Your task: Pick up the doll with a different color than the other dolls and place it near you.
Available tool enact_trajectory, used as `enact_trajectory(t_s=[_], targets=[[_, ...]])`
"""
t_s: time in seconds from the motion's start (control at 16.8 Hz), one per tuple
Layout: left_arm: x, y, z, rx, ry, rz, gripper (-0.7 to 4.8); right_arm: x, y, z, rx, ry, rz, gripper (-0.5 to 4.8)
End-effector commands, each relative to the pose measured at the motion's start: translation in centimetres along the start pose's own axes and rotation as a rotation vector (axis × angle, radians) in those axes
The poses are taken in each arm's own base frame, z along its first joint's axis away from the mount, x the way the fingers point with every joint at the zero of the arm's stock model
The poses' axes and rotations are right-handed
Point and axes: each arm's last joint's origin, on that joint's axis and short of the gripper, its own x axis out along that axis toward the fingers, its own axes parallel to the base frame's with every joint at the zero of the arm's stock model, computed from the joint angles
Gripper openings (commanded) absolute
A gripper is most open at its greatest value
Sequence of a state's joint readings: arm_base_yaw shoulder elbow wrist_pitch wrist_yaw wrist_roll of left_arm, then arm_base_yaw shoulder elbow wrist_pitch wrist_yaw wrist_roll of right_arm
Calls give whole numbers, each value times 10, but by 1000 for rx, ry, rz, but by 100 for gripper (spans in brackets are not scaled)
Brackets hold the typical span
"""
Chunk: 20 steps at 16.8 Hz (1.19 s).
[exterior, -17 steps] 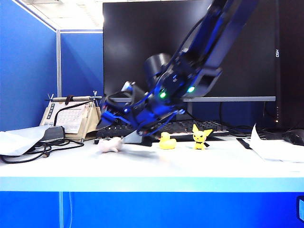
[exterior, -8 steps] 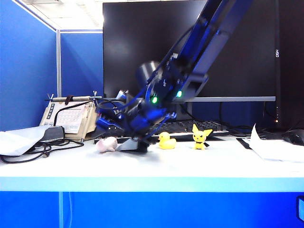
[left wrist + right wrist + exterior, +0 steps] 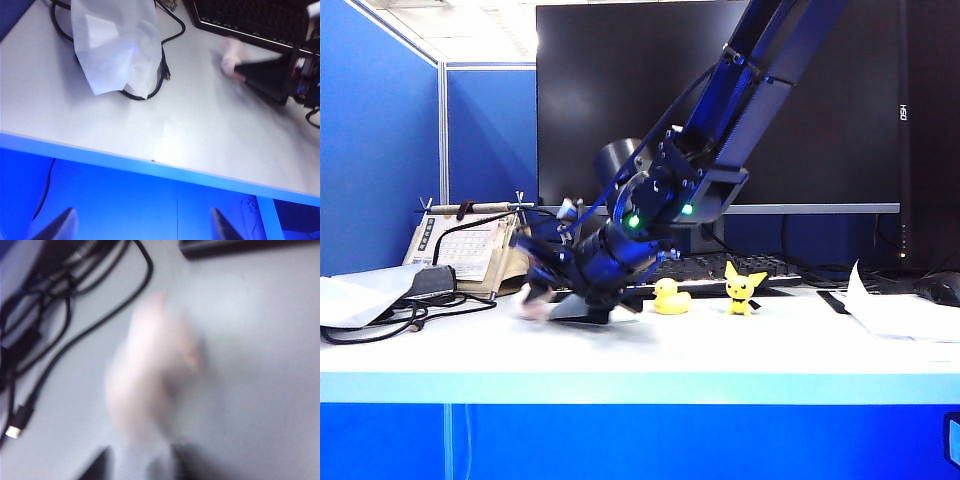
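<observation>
The doll with a different color [image 3: 532, 301], small and pale pink, lies at the left of the white desk, blurred in every view [image 3: 150, 370] [image 3: 231, 52]. My right gripper [image 3: 546, 302] reaches down across to it, and its dark fingers [image 3: 97, 465] press in on the doll's near end; my right gripper [image 3: 142, 466] is closing on it. The other dolls, a yellow duck [image 3: 671, 297] and a yellow pointy-eared figure [image 3: 744, 288], stand to the right in front of the keyboard. My left gripper [image 3: 142, 227] hangs open over the desk's blue front, holding nothing.
A black keyboard [image 3: 720, 268] and a big monitor [image 3: 720, 100] stand behind the dolls. Black cables [image 3: 150, 85] and a clear plastic bag [image 3: 117, 45] lie left of the pink doll. A desk calendar [image 3: 470, 245] stands at back left, and loose papers [image 3: 905, 315] lie at right.
The right arm has dropped lower and swung left in the exterior view, and its jaws have narrowed around the pink doll, which has shifted a little left. The left gripper has not moved.
</observation>
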<state>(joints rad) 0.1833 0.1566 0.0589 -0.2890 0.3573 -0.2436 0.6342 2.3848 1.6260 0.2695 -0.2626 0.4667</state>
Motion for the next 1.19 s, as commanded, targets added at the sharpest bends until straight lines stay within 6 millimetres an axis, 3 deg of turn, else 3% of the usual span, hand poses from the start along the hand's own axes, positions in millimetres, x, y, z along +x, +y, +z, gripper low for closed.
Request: enact_trajectory(t_s=[0.06,0.12,0.18,0.24,0.3,0.59,0.77,0.95,1.19], targets=[[0,-1,2,5,-12,-5,350,1,1,0,-1,-16,12,165],[0,-1,2,5,-12,-5,350,1,1,0,0,-16,12,166],[0,-1,2,5,-12,-5,350,1,1,1,-1,-20,14,200],[0,-1,2,5,-12,-5,350,1,2,3,1,-30,19,308],[0,-1,2,5,-12,-5,350,1,5,9,5,-33,24,337],[0,-1,2,5,-12,-5,350,-1,27,56,-21,-126,61,338],[0,-1,2,5,-12,-5,350,11,31,74,-12,-89,67,339],[0,-1,2,5,-12,-5,350,29,26,74,17,-57,55,339],[0,-1,2,6,-12,-6,350,47,9,54,56,-38,17,337]])
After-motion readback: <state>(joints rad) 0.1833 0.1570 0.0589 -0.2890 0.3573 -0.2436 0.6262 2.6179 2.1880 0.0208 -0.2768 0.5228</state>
